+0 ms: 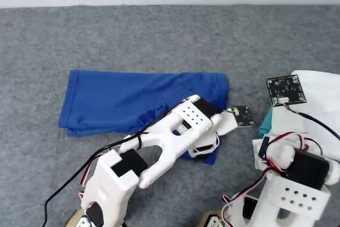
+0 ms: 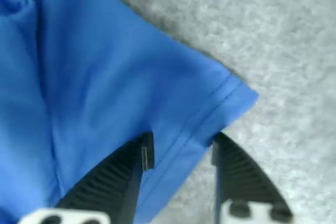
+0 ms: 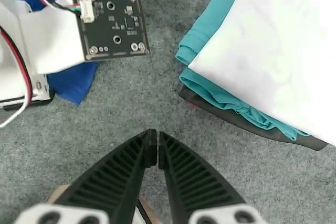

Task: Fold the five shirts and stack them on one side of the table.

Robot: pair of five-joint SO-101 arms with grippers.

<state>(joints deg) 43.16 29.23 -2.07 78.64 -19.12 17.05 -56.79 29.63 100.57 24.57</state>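
Two states: left hand (image 2: 184, 145) spread astride the blue shirt (image 2: 94, 77) hem, right hand (image 3: 157, 140) closed empty beside the white-topped stack (image 3: 262, 51).

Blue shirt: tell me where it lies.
In the high view the blue shirt lies centrally, left of the folded stack, its corner under the left tool.

Blue shirt (image 1: 133, 102) was smooth matt knit cloth with a stitched hem. Table cover (image 1: 159, 35) was grey, rough and felt-like. Left arm (image 1: 159, 142) had a white matt plastic shell. Left gripper (image 2: 182, 148) and right gripper (image 3: 157, 148) were black ribbed plastic. White shirt (image 3: 273, 51) and teal shirt (image 3: 210, 85) were soft matt cloth. Circuit board (image 3: 110, 22) was dark and matt, with metal screws.
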